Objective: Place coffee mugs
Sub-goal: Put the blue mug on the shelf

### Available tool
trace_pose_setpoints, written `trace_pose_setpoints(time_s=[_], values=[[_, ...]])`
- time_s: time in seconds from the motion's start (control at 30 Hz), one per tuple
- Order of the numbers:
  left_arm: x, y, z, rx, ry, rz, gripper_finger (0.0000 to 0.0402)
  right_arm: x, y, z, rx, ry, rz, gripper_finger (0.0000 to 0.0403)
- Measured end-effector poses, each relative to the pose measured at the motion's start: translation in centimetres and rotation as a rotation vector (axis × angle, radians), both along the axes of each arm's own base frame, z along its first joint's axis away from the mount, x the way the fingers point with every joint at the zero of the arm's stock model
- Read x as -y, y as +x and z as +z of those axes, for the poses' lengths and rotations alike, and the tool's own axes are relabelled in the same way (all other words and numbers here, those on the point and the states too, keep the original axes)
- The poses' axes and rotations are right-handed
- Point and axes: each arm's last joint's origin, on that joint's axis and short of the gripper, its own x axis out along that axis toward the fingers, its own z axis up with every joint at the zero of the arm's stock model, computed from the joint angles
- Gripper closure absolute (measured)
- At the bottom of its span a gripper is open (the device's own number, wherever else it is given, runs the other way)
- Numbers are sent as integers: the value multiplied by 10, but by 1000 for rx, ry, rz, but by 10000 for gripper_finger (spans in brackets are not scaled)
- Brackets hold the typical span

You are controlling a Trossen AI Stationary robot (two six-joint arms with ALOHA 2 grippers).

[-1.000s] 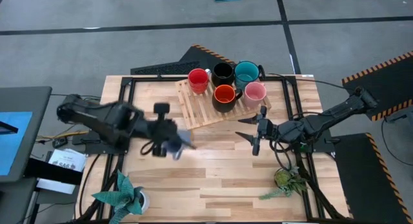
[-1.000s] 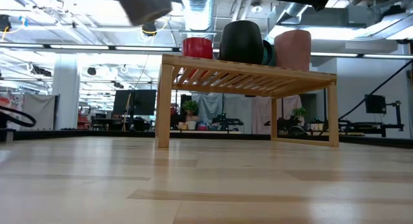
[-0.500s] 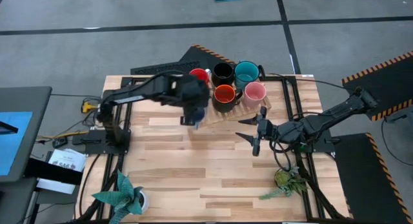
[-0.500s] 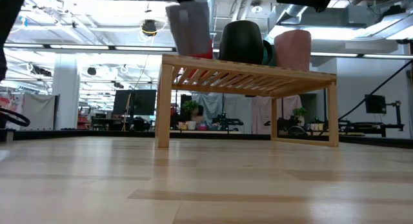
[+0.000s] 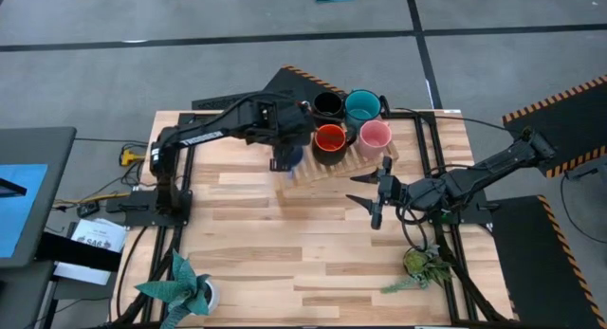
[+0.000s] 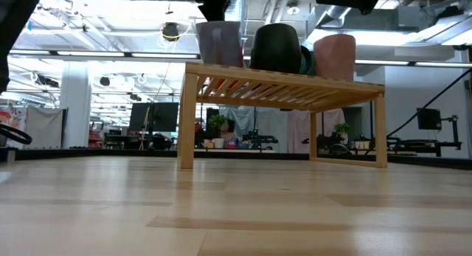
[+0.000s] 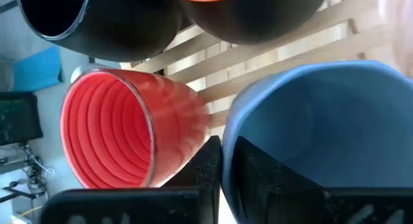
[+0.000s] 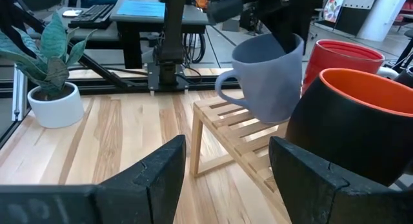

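Light blue mug clamped in left gripper over wooden rack; right gripper spread, idle.

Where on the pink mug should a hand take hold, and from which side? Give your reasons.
Grip the pink mug by its rim wall, coming straight down from above. It stands upright and open-topped on the wooden rack; the orange-red mug and teal mug crowd its sides, so the top is probably freest.
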Motion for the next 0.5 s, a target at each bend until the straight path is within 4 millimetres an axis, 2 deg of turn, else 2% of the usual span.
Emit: trace_pose_setpoints(time_s=[0.33, 0.5], values=[[-3, 9, 4, 66, 67, -47, 315, 0, 0, 0, 0, 0, 0, 154], [-4, 12, 6, 87, 93, -52, 270, 0, 0, 0, 0, 0, 0, 154]])
